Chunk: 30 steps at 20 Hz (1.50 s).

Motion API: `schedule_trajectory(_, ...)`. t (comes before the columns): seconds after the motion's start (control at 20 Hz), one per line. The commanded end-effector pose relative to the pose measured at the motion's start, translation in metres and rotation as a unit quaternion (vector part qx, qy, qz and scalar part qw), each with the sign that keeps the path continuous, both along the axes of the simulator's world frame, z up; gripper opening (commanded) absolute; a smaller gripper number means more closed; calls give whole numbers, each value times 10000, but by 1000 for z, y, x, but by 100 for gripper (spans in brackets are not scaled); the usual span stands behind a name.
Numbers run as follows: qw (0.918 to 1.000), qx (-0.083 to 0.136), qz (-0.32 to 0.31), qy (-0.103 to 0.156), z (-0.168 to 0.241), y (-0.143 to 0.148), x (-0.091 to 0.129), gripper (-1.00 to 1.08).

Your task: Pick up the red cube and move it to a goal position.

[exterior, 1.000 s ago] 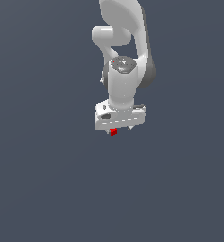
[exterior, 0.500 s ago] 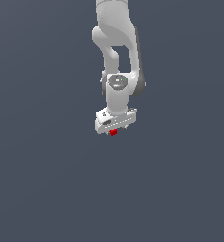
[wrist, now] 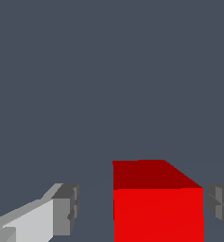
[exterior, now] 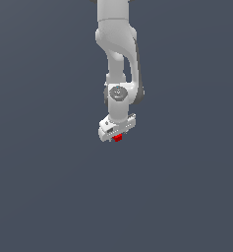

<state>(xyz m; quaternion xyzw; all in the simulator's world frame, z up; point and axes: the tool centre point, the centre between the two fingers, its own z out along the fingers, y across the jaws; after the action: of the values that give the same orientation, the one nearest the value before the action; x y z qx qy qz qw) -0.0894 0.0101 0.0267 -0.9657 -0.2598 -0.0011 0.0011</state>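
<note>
The red cube [exterior: 118, 138] is a tiny bright red block right under the white hand of my arm, in the middle of the exterior view. My gripper [exterior: 117, 136] is down over it. In the wrist view the cube [wrist: 158, 212] stands between the two grey fingertips [wrist: 66, 208]. One fingertip stands clearly apart from the cube's side. The other is very close to the opposite side. The jaws are open around the cube, not pressed on it. The cube's lower part is cut off by the wrist view's edge.
A plain dark grey-blue surface [exterior: 49, 197] fills both views. The white arm [exterior: 119, 44] reaches down from the top of the exterior view. No other objects show.
The hand has turned about its own axis and the upper arm links have shifted. The red cube stays at the same spot under the gripper.
</note>
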Motion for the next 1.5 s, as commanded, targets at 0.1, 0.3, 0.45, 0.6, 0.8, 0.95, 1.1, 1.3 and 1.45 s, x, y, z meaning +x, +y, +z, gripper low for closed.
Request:
schedule_trajectory(0.1, 10000, -10, 83, 8, -7, -3, -3, 100)
schedule_trajectory(0.3, 10000, -10, 83, 8, -7, -3, -3, -100)
schedule_trajectory(0.45, 10000, -10, 83, 8, -7, -3, -3, -100)
schedule_trajectory(0.6, 10000, -10, 83, 8, -7, -3, -3, -100)
schedule_trajectory(0.8, 10000, -11, 79, 3, -6, -3, -1, -100)
schedule_trajectory(0.95, 10000, -11, 79, 3, -6, -3, 4, -100)
schedule_trajectory(1.1, 10000, -11, 79, 3, -5, -4, 12, -100)
schedule_trajectory(1.3, 10000, -11, 79, 3, -4, -5, 29, -100)
schedule_trajectory(1.45, 10000, -11, 79, 3, -4, -7, 44, -100)
